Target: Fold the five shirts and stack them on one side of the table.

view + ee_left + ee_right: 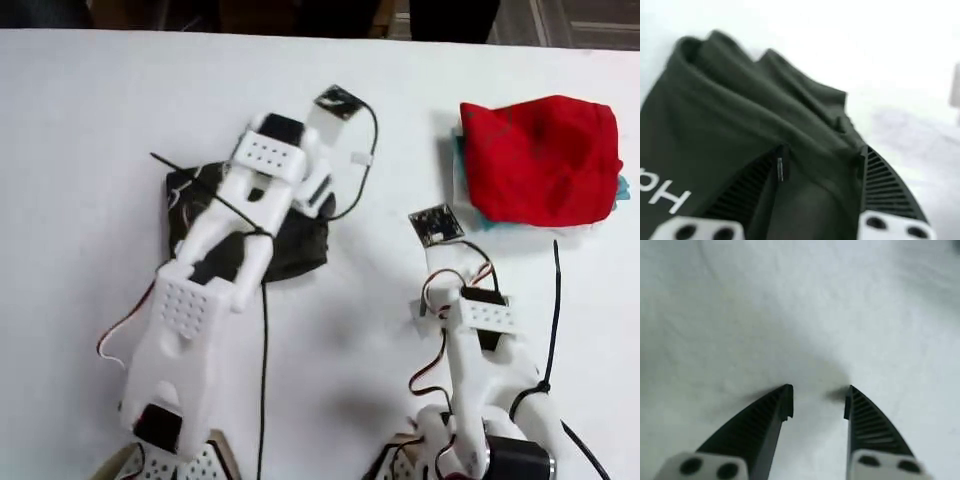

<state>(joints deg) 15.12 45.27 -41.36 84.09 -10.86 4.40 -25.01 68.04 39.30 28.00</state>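
Where the black shirt [300, 248] lies crumpled on the table [100, 120], left of centre, the left arm [200, 300] stretches over it and covers much of it in the high view. In the left wrist view the left gripper [822, 157] is down at the cloth. Its jaws stand apart, wider than the other gripper's, and ridged folds of the black shirt [740, 110] run up between the two fingers [880, 185]. The cloth fills the gap, but the jaws are not closed on it. White print shows on the shirt near one finger.

The right arm [480, 340] sits at the near right of the table, well apart from the black shirt. Its right gripper [817, 395] points down at bare table. The jaws are partly open with nothing between them, and the tips are near the surface, each with a small shadow beside it.

At the far right of the table is the stack [520, 228]. A red shirt [540, 160] lies on top, loosely folded and somewhat lumpy. A teal edge [622, 187] shows at its right side, and white cloth sticks out below it along the near edge. The stack lies beyond the right arm, and neither arm touches it.

A black cable [263, 350] runs down the table between the arms.
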